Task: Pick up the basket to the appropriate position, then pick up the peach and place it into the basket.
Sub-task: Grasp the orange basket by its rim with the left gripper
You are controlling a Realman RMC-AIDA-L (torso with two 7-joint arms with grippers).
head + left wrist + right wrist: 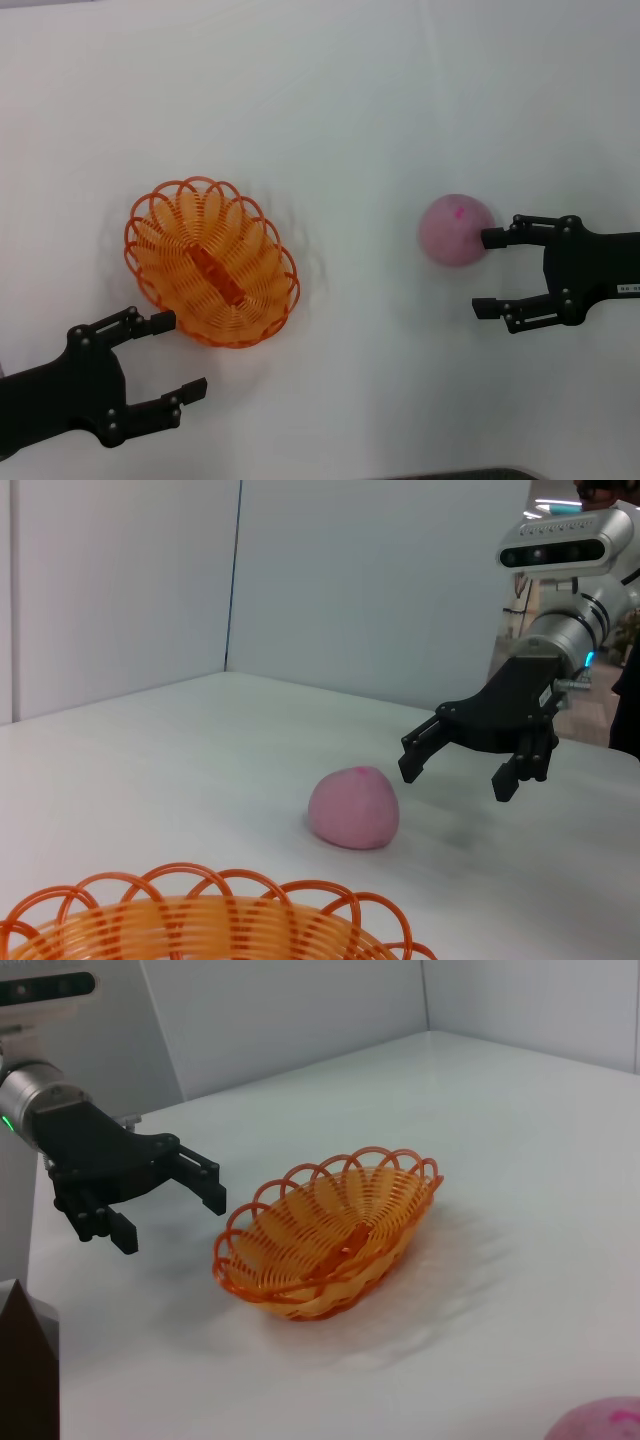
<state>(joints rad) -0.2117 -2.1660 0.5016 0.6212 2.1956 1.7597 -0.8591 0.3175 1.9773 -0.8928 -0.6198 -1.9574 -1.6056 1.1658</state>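
Observation:
The oval orange wire basket (212,262) sits on the white table at the left. It also shows in the right wrist view (330,1230), and its rim shows in the left wrist view (200,900). The pale pink peach (456,230) lies at the right, also seen in the left wrist view (353,808) and at the corner of the right wrist view (600,1422). My left gripper (182,355) is open and empty, just beside the basket's near rim; it also shows in the right wrist view (170,1215). My right gripper (487,273) is open and empty, one finger close by the peach's right side; it also shows in the left wrist view (455,770).
The white table (340,110) stretches far behind both objects. Pale walls close it off in the wrist views. A dark strip (480,472) lies along the near table edge. A dark brown object (25,1360) stands at the corner of the right wrist view.

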